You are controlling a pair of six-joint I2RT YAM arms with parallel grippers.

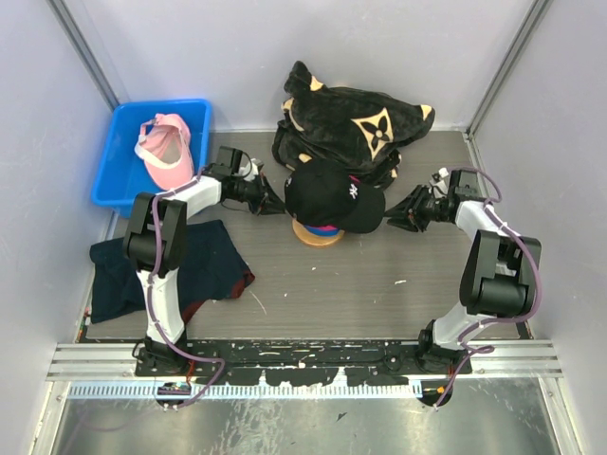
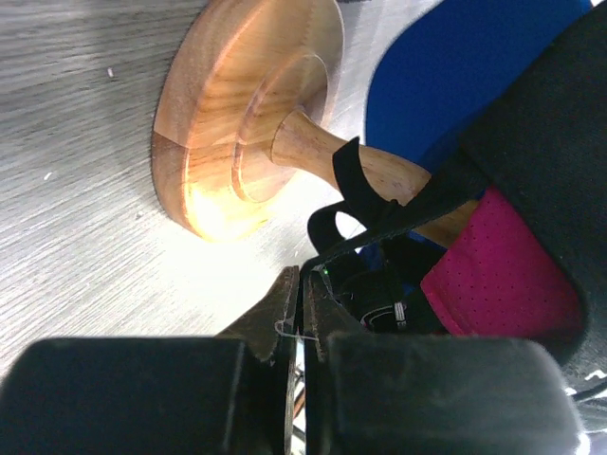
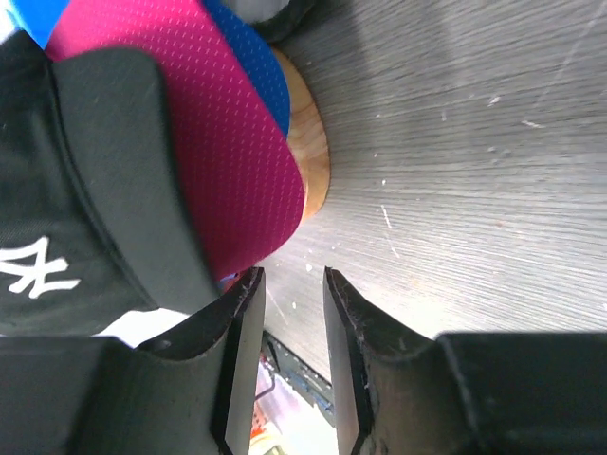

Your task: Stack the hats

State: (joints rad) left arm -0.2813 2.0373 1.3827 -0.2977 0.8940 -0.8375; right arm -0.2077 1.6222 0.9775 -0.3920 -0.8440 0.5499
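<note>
1. Top view: even, soft overhead light. Weak shadow under black cap (image 1: pixel 334 194), round stand (image 1: pixel 318 237). Sharp throughout.
2. Left wrist: hard white glare on table (image 2: pixel 76 190) just below stand. Near foreground black, blurred.
3. Right wrist: table grain right of stand crisp. Blown-out patch well below stand. Black cap left of stand murky.

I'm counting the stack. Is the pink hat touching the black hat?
Apart. Top view: pink hat lies in the blue bin; black hat sits outside it.
</note>
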